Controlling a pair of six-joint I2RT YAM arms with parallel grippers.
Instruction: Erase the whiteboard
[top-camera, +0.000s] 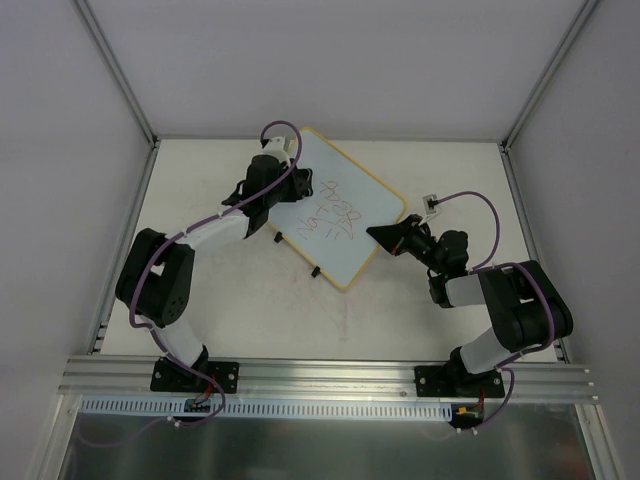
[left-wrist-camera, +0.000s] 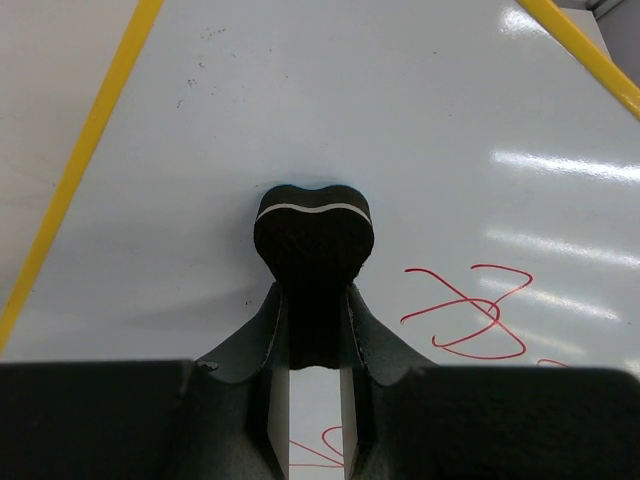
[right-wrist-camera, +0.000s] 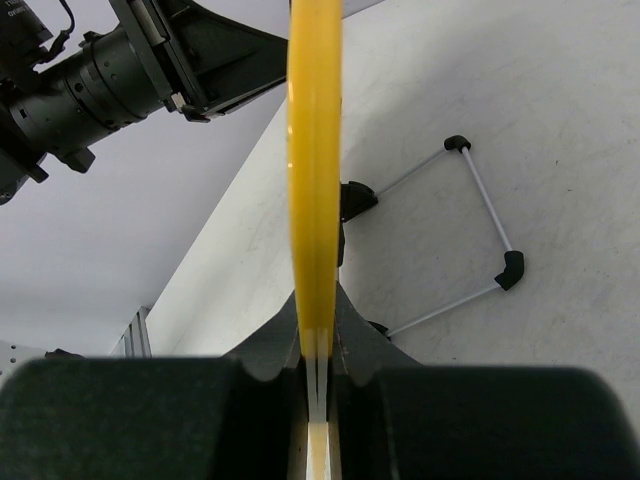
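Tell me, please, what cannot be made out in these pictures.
- Top view: the red writing on the whiteboard is too small to read; the left gripper hides the eraser.
- Left wrist view: the gripper's body cuts off the lower red strokes.
- Right wrist view: the whiteboard stands edge-on in the right gripper, so its face is unseen.

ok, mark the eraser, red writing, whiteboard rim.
eraser (left-wrist-camera: 313, 235), left wrist view, block's middle.
red writing (top-camera: 335, 218), top view, scribble's centre.
whiteboard rim (right-wrist-camera: 315, 150), right wrist view, yellow edge.
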